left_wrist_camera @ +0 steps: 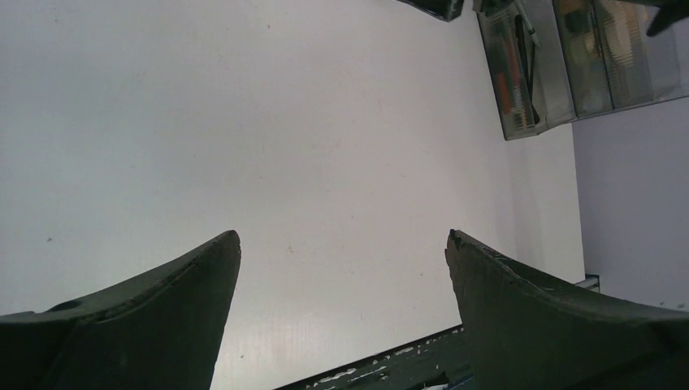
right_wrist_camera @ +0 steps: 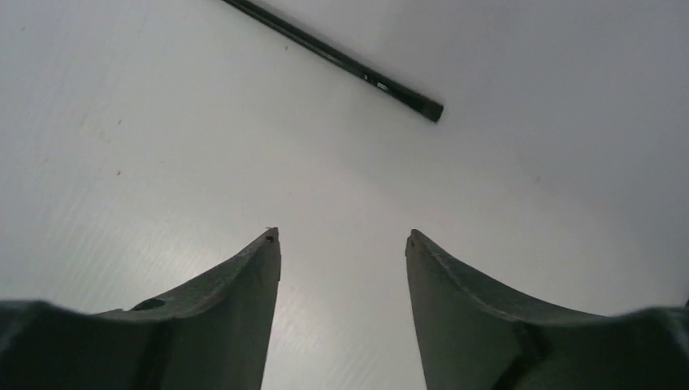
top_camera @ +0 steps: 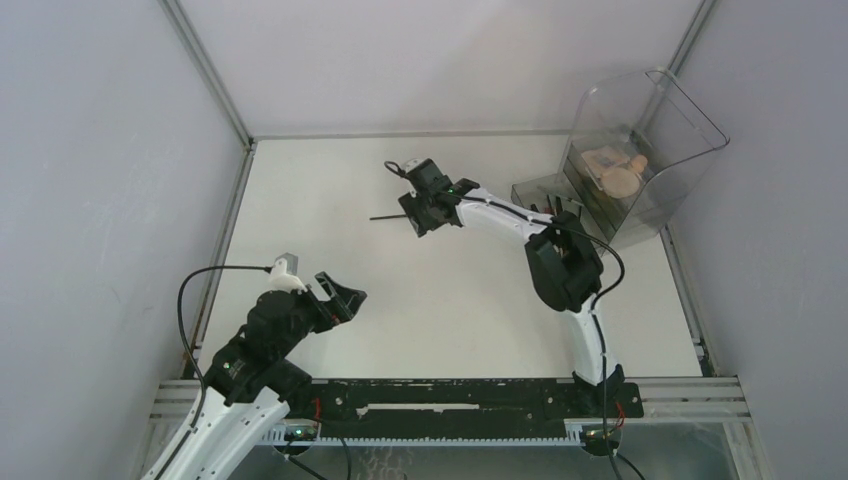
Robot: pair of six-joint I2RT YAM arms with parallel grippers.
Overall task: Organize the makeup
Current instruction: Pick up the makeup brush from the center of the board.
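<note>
A thin black pencil (top_camera: 387, 216) lies on the white table left of my right gripper (top_camera: 418, 216). In the right wrist view the pencil (right_wrist_camera: 341, 58) lies ahead of the open, empty gripper (right_wrist_camera: 342, 236), apart from the fingertips. My left gripper (top_camera: 345, 300) is open and empty over the near left of the table; it also shows in the left wrist view (left_wrist_camera: 343, 236). The smoky clear organizer (top_camera: 640, 160) at the back right holds beige compacts (top_camera: 615, 170). Its drawer with red tubes and pencils (left_wrist_camera: 516, 73) shows in the left wrist view.
Grey walls close in the table on the left, back and right. An open drawer (top_camera: 545, 195) sticks out from the organizer toward the right arm's forearm. A black rail (top_camera: 450, 395) runs along the near edge.
</note>
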